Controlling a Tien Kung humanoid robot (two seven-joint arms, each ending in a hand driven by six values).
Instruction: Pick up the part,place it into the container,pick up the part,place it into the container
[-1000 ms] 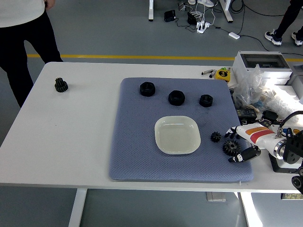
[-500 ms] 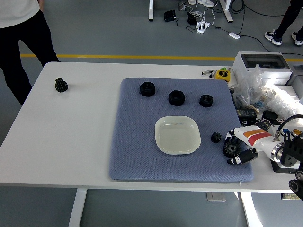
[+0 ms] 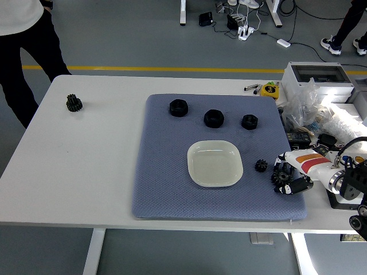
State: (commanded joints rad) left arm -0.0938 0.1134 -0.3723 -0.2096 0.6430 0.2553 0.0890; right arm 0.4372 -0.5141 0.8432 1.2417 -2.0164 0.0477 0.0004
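Closing in on the first pickup. Right hand (image 3: pixel 291 179) low at the right edge of the blue mat (image 3: pixel 166 189), fingers curled narrowly around the larger gear (image 3: pixel 281 177), apparently touching it, gear not yet lifted. Smaller gear (image 3: pixel 261 166) just beside, toward the empty white dish (image 3: pixel 214 163). Next, probably: firm up the grip, lift clear, carry left over the dish, release.

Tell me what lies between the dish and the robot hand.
In the head view, a small gear lies on the mat between the dish and the right robot hand.
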